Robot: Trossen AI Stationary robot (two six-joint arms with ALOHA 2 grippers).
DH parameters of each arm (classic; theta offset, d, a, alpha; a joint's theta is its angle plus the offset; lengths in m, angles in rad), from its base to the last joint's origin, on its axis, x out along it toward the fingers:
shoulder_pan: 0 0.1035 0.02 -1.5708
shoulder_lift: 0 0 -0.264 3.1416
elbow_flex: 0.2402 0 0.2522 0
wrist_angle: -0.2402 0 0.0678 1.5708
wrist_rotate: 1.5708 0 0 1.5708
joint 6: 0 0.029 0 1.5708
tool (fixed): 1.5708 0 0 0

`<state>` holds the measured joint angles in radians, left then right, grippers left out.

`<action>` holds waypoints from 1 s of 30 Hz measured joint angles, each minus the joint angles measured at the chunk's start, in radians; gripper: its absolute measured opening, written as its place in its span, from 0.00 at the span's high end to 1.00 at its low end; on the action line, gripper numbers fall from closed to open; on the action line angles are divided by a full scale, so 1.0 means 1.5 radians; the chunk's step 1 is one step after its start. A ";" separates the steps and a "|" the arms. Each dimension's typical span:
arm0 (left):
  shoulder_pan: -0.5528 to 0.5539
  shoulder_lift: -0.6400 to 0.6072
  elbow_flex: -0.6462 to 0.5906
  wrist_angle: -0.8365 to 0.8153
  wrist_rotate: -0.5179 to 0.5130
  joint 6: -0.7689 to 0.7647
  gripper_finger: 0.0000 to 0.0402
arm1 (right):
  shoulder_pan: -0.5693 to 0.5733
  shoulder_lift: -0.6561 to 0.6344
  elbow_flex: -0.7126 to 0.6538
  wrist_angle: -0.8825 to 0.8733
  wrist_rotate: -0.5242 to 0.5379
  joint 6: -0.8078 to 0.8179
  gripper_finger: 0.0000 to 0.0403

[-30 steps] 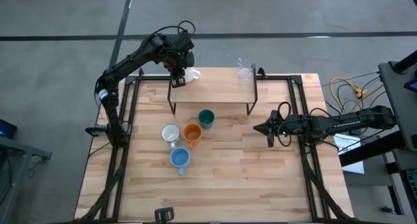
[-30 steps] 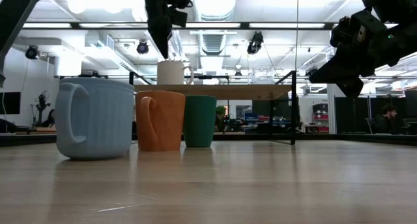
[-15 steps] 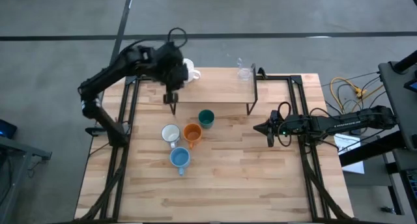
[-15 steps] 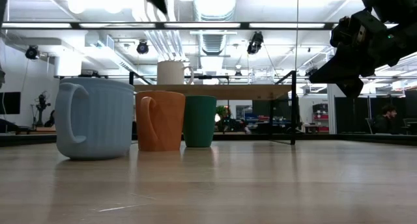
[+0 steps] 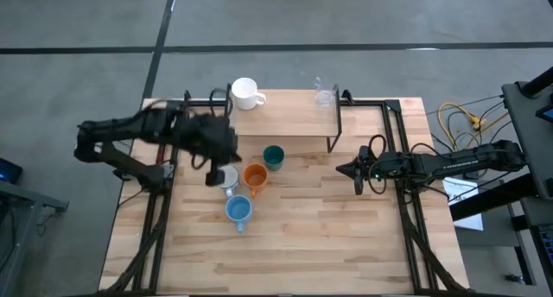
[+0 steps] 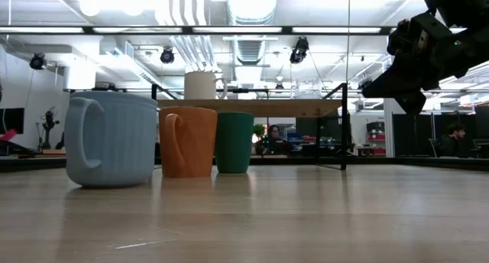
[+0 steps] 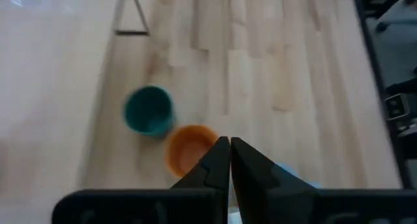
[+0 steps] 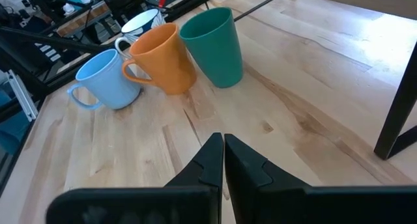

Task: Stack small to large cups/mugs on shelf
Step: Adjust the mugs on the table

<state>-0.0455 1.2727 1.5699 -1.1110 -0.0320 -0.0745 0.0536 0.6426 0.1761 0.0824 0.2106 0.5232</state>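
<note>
Wooden table (image 5: 328,236). Left gripper (image 5: 213,172), fingers pressed together and holding nothing, hangs over the patterned white mug (image 5: 227,180), beside the orange mug (image 5: 255,176), blue mug (image 5: 238,211) and green cup (image 5: 273,156). White mug (image 5: 245,93) and clear glass (image 5: 325,95) stand on the shelf (image 5: 285,116). Right gripper (image 5: 356,173), also closed and empty, waits at the table's right.

Wooden table (image 5: 328,228); yellow cables (image 5: 456,117) on grey floor (image 5: 86,21); seated person (image 6: 273,137) beyond table.
</note>
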 joint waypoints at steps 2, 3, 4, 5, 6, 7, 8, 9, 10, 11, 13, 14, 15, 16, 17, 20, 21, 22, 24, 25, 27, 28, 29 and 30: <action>-0.023 -0.038 -0.085 0.052 0.000 -0.055 1.00 | 0.000 0.000 0.000 0.004 0.000 0.000 0.98; -0.035 -0.058 -0.128 0.083 -0.001 -0.082 1.00 | 0.000 0.000 0.000 0.004 0.000 0.000 0.98; -0.047 -0.078 -0.168 0.117 -0.003 -0.109 1.00 | 0.000 -0.001 0.000 0.003 0.000 0.000 0.98; -0.060 -0.099 -0.207 0.148 -0.007 -0.135 1.00 | 0.000 -0.001 0.000 0.003 0.000 0.003 0.98; -0.073 -0.118 -0.245 0.174 -0.015 -0.160 1.00 | 0.000 -0.001 0.000 0.003 0.000 0.008 0.98; -0.085 -0.138 -0.278 0.200 -0.024 -0.183 1.00 | 0.000 -0.001 0.000 0.003 0.000 0.011 0.98; -0.098 -0.156 -0.308 0.223 -0.038 -0.204 1.00 | 0.000 0.000 0.000 0.003 0.000 0.013 0.98; -0.111 -0.172 -0.334 0.241 -0.054 -0.224 1.00 | 0.000 0.000 0.000 0.003 0.000 0.013 0.98; -0.122 -0.187 -0.355 0.252 -0.068 -0.242 1.00 | 0.000 0.000 0.000 0.003 0.000 0.016 0.98; -0.132 -0.201 -0.375 0.259 -0.080 -0.256 1.00 | 0.000 0.000 0.000 0.003 0.000 0.017 0.98; -0.146 -0.220 -0.409 0.260 -0.099 -0.276 1.00 | 0.000 0.000 0.001 0.002 0.000 0.017 0.98; -0.151 -0.228 -0.429 0.264 -0.106 -0.282 1.00 | 0.000 0.000 0.003 0.001 0.000 0.015 0.98; -0.154 -0.236 -0.449 0.266 -0.106 -0.290 1.00 | 0.000 0.000 0.006 0.001 0.001 0.012 0.98; -0.156 -0.242 -0.471 0.268 -0.106 -0.298 1.00 | 0.000 0.000 0.009 0.002 0.003 0.005 0.98; -0.158 -0.246 -0.491 0.272 -0.106 -0.308 1.00 | 0.000 0.000 0.013 0.002 0.007 0.000 0.98; -0.161 -0.256 -0.560 0.326 -0.105 -0.323 1.00 | 0.000 0.000 0.026 -0.003 0.023 -0.009 0.98; -0.161 -0.259 -0.583 0.358 -0.105 -0.328 1.00 | 0.000 0.000 0.031 -0.004 0.027 -0.014 0.98; -0.161 -0.262 -0.603 0.391 -0.105 -0.329 1.00 | 0.000 0.000 0.035 -0.004 0.030 -0.017 0.98; -0.161 -0.265 -0.645 0.451 -0.106 -0.330 1.00 | 0.000 0.000 0.045 -0.017 0.034 -0.018 0.98; -0.161 -0.266 -0.667 0.472 -0.106 -0.331 1.00 | 0.000 0.000 0.050 -0.024 0.035 -0.018 0.98; -0.161 -0.266 -0.705 0.506 -0.106 -0.338 1.00 | 0.000 0.000 0.060 -0.040 0.035 -0.018 0.98; -0.161 -0.267 -0.722 0.521 -0.107 -0.348 1.00 | 0.000 0.000 0.065 -0.049 0.035 -0.018 0.98; -0.161 -0.270 -0.736 0.532 -0.107 -0.360 1.00 | 0.000 0.000 0.070 -0.057 0.035 -0.018 0.98; -0.161 -0.273 -0.746 0.543 -0.106 -0.368 1.00 | 0.000 0.000 0.075 -0.065 0.035 -0.018 0.98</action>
<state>-0.2871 0.8626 0.4511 -0.2973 -0.1913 -0.6264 0.0536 0.6430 0.2887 -0.0154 0.2638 0.4969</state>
